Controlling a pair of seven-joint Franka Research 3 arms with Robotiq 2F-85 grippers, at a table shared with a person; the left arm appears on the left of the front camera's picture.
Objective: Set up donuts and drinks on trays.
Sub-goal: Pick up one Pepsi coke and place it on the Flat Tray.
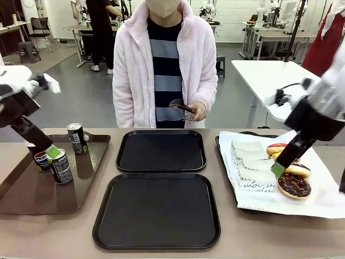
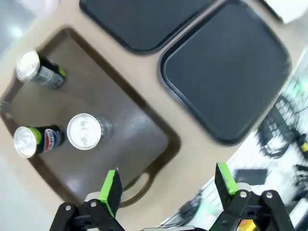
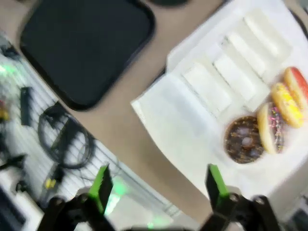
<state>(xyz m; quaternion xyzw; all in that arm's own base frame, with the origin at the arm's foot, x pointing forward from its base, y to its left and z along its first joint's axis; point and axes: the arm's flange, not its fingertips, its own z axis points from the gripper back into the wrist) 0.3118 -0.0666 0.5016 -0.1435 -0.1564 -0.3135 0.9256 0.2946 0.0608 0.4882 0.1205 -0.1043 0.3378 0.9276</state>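
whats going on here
Setup has not started: the far black tray and the near black tray are both bare. Three cans stand on the brown tray, with the left gripper above it, jaws open. The right gripper, also open, hangs above the paper-lined tray of donuts. A person across the table holds tongs.

Front across table [image 1: 237, 237] — wrists high above trays [image 2: 226, 62]
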